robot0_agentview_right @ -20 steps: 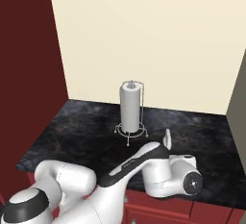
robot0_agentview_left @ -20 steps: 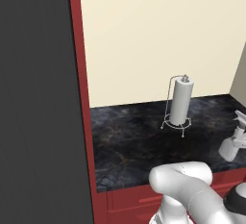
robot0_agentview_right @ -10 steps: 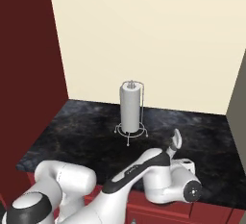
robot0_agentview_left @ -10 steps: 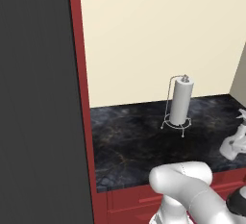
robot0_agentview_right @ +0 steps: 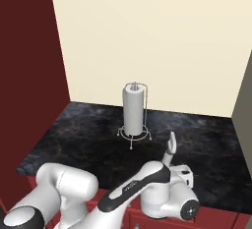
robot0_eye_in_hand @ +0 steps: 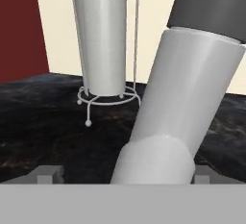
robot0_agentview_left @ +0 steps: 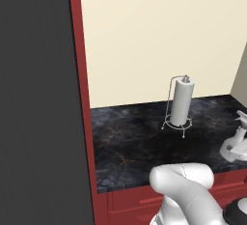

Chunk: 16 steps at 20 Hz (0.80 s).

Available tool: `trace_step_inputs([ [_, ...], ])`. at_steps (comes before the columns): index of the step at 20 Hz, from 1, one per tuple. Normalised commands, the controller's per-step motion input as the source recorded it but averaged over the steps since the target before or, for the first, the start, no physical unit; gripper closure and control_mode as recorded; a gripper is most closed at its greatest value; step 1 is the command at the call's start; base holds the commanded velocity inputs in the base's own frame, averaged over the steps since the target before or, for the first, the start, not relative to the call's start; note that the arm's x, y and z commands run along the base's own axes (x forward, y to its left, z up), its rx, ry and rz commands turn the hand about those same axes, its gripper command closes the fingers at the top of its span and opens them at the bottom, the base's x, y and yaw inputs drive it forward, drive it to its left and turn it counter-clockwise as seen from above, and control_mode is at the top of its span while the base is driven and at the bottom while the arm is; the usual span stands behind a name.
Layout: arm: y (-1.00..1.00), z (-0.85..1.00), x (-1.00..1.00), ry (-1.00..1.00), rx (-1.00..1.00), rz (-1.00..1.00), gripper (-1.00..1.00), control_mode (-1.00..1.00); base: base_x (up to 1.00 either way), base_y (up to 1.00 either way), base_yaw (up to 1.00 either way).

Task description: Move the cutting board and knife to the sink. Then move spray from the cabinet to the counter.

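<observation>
While the spray [robot0_eye_in_hand: 187,107] leans tilted on the black worktop [robot0_agentview_right: 88,139], the fingers [robot0_eye_in_hand: 48,174] stand wide apart on either side of its base, not gripping it. Just behind it stands the paper-towel roll [robot0_agentview_right: 133,110] on its wire stand.

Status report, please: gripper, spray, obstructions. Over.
Gripper open, straddling spray. Spray on counter. Paper-towel roll behind it, apart.
</observation>
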Motion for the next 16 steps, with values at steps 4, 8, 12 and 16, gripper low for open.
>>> trace_step_inputs([
  [4,0.07,0.00,0.00,-0.09,0.00,0.00,-1.00,-1.00,0.00,0.00,0.00],
  [8,0.00,0.00,0.00,-0.03,0.00,0.00,-1.00,-1.00,0.00,0.00,0.00],
  [12,-0.08,0.00,0.00,0.00,0.00,0.00,-1.00,-1.00,0.00,0.00,0.00],
  [16,-0.30,0.08,0.00,0.02,0.00,0.00,-1.00,-1.00,0.00,0.00,0.00],
])
